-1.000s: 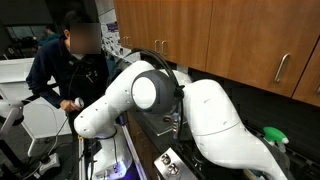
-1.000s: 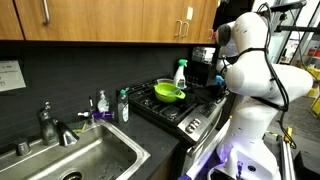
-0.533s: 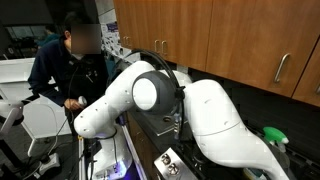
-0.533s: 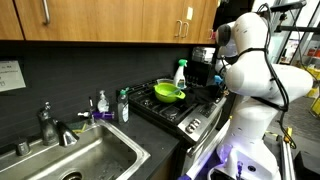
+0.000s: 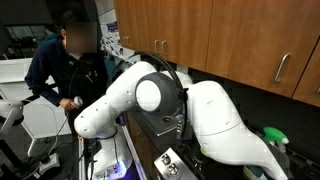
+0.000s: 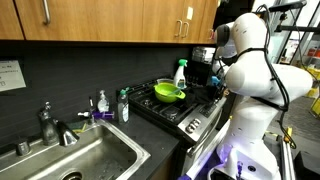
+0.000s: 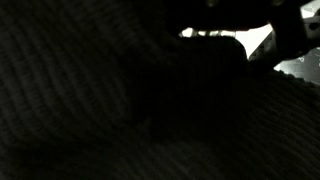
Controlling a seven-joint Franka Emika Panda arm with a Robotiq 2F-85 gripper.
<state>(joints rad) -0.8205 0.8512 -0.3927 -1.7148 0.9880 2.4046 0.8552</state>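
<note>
Item 1, containers. A green bowl (image 6: 168,93) sits on the stove (image 6: 178,112). I cannot make out whether the bowl holds anything. The steel sink (image 6: 100,150) is well to one side, with its faucet (image 6: 52,126) and two small bottles (image 6: 103,103) on the counter between sink and stove.

Item 2, the bowl. It is bright lime, round and upright, the most vivid thing there. A spray bottle (image 6: 181,72) stands just behind it.

Item 3, gripper (image 6: 214,78). It hangs at the far edge of the stove, near the spray bottle and apart from the bowl. Its jaws are down on a black cloth, and seem to grip it.

Item 4, views. The exterior view onto the counter shows the stove most fully. The exterior view beside the arm (image 5: 150,95) shows a person (image 5: 62,65) and wooden cabinets (image 5: 200,40). My wrist view is almost wholly black.
</note>
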